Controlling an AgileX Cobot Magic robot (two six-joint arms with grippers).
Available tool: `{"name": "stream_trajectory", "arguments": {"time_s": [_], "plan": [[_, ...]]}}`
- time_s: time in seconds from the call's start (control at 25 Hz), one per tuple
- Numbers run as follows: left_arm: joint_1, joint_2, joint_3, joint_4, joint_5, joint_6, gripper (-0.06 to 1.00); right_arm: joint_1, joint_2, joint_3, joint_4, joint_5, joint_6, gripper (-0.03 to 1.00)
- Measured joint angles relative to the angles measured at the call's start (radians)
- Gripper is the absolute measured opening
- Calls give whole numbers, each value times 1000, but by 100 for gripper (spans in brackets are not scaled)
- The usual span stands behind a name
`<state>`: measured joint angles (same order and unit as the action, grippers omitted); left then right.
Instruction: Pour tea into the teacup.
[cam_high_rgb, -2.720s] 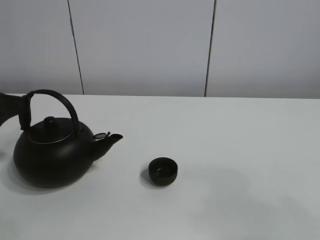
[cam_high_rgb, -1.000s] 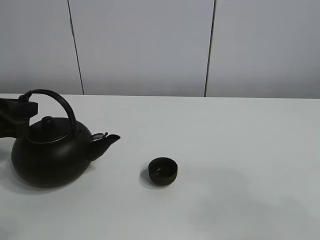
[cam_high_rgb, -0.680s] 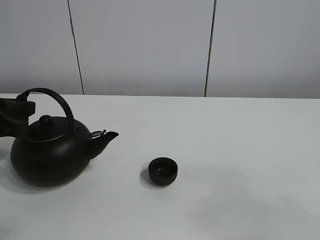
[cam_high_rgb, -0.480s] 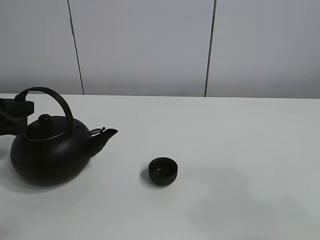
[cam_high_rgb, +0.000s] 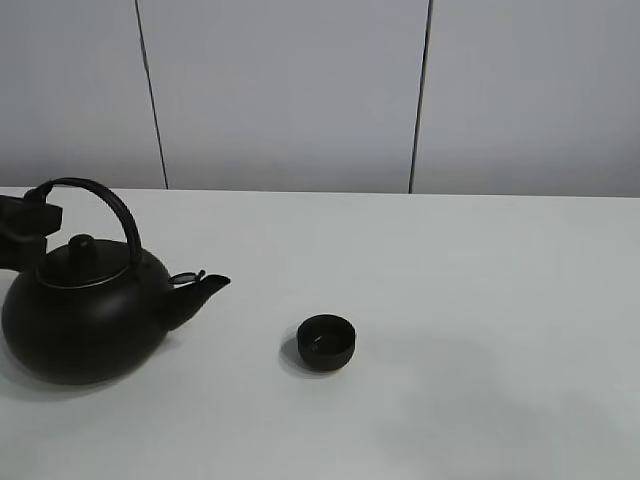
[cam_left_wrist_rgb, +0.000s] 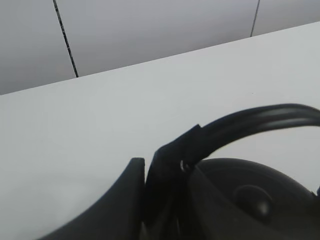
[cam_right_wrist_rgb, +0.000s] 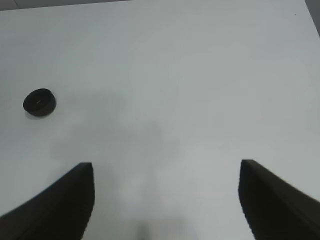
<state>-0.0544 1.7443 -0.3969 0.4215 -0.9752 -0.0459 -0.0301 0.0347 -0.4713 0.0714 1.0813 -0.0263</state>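
Matte-black teacup (cam_high_rgb: 326, 342) sits mid-way along the desk (cam_high_rgb: 480, 300), well right of the spout of the kettle (cam_high_rgb: 85, 315); left fingers (cam_left_wrist_rgb: 122, 200) are clamped on its arched handle, right fingers (cam_right_wrist_rgb: 65, 200) gape empty, so the kettle likely next needs carrying across and tipping above the cup.

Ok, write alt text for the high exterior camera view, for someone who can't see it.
A large black kettle is at the left of a white table, the left gripper shut on the end of its arched handle, spout pointing right toward a small black teacup that stands apart near the middle. Grey wall panels behind.
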Motion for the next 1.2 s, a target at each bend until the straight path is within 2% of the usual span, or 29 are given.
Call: {"name": "stream_trajectory", "arguments": {"time_s": [0.4, 0.72, 0.92, 1.2], "plan": [[-22, -108, 5, 12, 61, -46, 15, 0, 0, 0, 0, 0, 0, 54], [-135, -141, -30, 13, 142, -71, 15, 0, 0, 0, 0, 0, 0, 54], [-202, -141, -63, -18, 162, -78, 15, 0, 0, 0, 0, 0, 0, 54], [-232, -141, -83, -24, 176, -81, 15, 0, 0, 0, 0, -1, 0, 54]]}}
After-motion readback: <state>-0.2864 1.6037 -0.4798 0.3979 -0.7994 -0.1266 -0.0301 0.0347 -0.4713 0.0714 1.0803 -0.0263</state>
